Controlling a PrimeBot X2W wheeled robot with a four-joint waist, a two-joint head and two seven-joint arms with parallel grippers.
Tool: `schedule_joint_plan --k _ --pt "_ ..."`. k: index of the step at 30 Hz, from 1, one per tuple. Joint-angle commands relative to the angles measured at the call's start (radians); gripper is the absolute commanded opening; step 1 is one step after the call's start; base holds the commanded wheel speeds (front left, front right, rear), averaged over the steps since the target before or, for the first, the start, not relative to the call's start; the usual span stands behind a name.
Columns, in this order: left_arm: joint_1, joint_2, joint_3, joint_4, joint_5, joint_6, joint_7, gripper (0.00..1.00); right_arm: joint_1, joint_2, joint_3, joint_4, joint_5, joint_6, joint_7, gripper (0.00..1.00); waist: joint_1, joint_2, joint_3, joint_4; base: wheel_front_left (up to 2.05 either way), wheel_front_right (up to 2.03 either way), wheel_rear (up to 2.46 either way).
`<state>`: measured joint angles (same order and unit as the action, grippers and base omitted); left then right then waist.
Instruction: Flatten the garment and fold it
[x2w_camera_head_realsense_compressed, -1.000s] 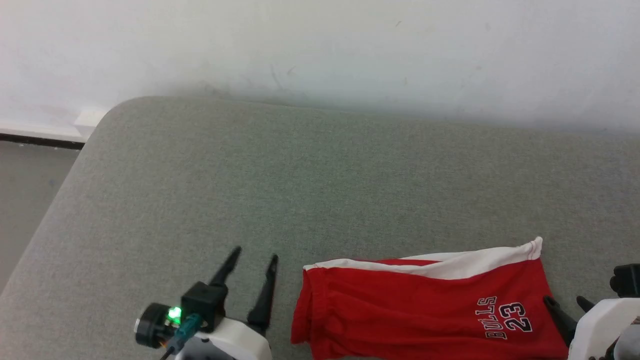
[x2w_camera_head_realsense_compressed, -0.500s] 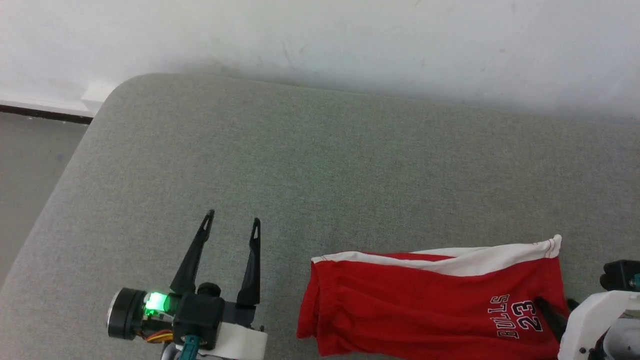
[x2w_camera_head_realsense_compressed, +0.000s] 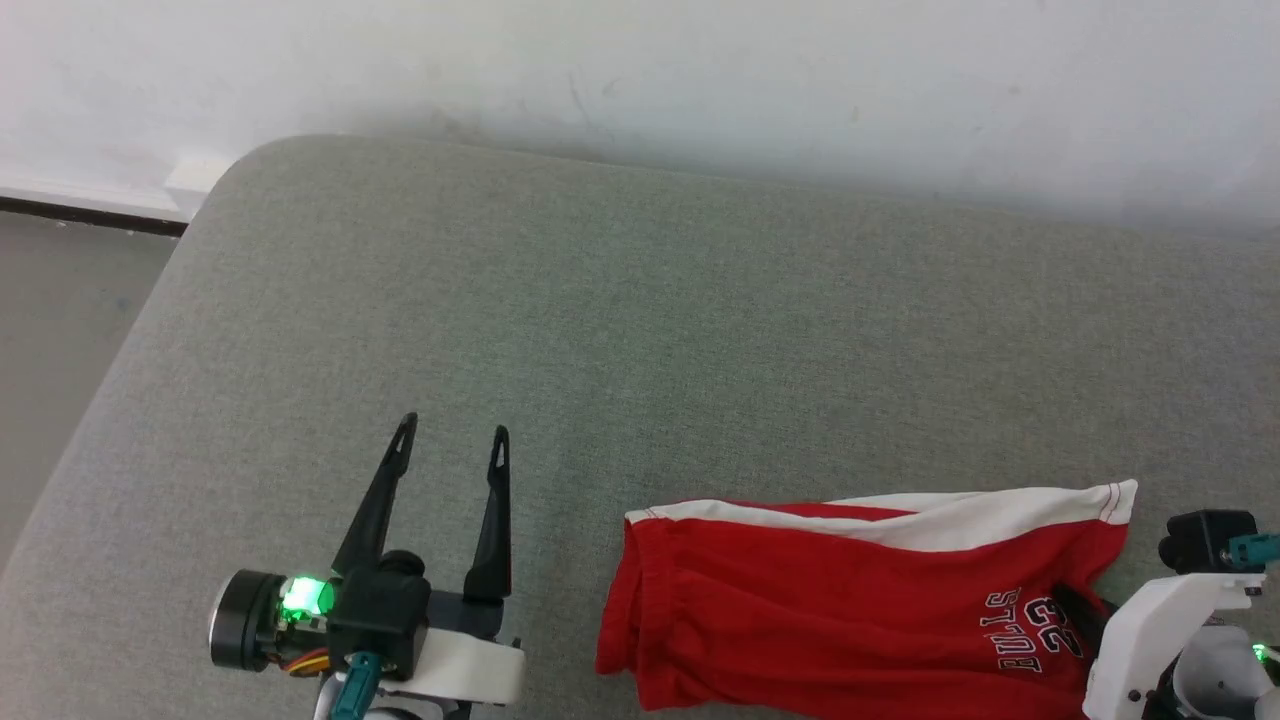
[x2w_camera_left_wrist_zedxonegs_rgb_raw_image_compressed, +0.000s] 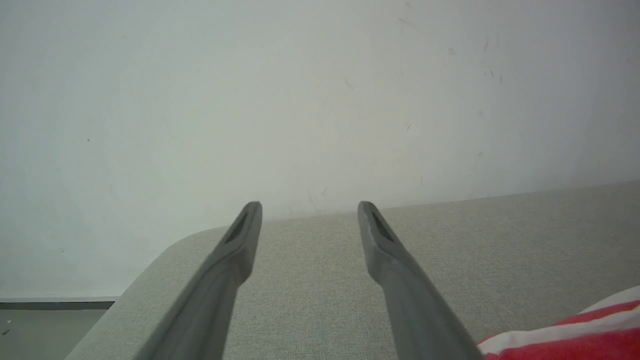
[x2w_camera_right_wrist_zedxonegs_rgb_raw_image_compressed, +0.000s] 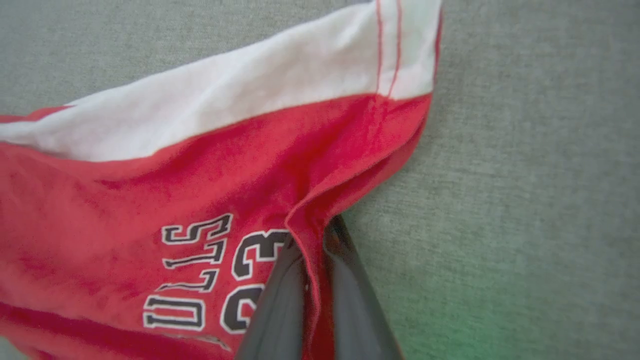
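A grey-green fabric-covered surface (x2w_camera_head_realsense_compressed: 640, 330) with a rounded far-left corner carries red shorts (x2w_camera_head_realsense_compressed: 800, 620) at its near right, their white stripe (x2w_camera_head_realsense_compressed: 950, 520) along the far edge.

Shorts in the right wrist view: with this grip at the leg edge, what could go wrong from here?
1. The right gripper pinches only a thin fold of hem on the red shorts, beside the 23 print; a pull could slip it free.
2. The left gripper is open over the grey cushion, apart from the waistband, so one-sided pulling may bunch the fabric.
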<state>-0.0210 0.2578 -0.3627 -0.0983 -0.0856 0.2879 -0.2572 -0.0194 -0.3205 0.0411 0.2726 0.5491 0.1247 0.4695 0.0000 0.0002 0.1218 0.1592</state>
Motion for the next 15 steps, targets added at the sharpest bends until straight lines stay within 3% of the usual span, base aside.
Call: schedule_joint_plan --k 1,7,15 --pt "0.012 -0.005 0.009 0.006 0.015 -0.011 -0.004 1.0 0.018 0.021 0.024 0.039 0.001 0.006 0.002 0.0 0.0 -0.0002 -0.005 -0.003 0.0 0.0 0.0" --pt "0.025 -0.025 0.037 0.017 0.02 -0.046 -0.004 1.0 -0.013 0.005 -0.07 0.05 -0.022 0.006 -0.058 0.0 0.0 -0.0002 -0.015 -0.014 0.0 0.0 0.0" --pt "0.03 -0.049 0.064 0.028 0.03 -0.083 -0.004 1.0 -0.025 -0.016 -0.339 0.114 -0.149 0.006 -0.09 0.0 0.0 -0.0002 -0.011 -0.022 0.0 0.0 0.0"
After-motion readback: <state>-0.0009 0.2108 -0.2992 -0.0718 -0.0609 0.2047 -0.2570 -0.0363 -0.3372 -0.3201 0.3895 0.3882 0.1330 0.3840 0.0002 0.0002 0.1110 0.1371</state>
